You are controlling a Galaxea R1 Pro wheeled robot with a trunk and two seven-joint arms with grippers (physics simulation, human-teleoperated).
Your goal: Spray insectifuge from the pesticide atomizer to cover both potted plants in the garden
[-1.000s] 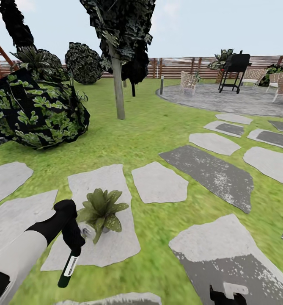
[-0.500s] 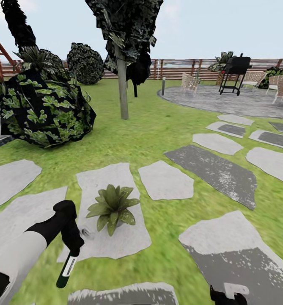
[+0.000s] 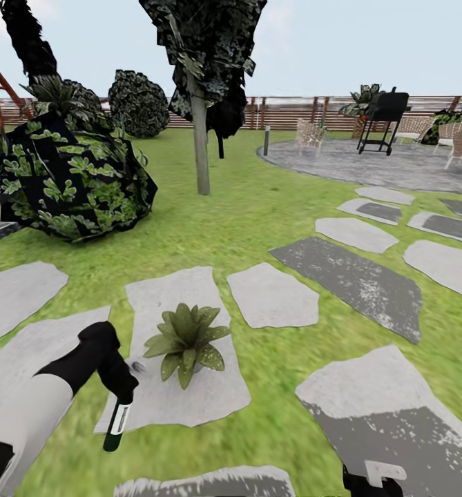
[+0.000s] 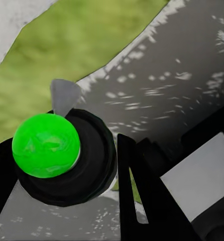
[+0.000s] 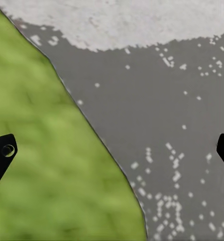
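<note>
over the last second the whole view has slid, so the camera moved and the low speckled green rosette plant [image 3: 186, 336] on its pale grey stepping stone [image 3: 182, 400] now sits further right, clear of the left gripper [image 3: 117, 386]; its jaws stay clamped on the slim dark green spray bottle with a white label band [image 3: 117, 422], hanging base-down just beside the plant; the right gripper [image 5: 112, 150] hangs spread wide and empty over stone and grass; spraying has already begun, though the nozzle's aim is unclear
</note>
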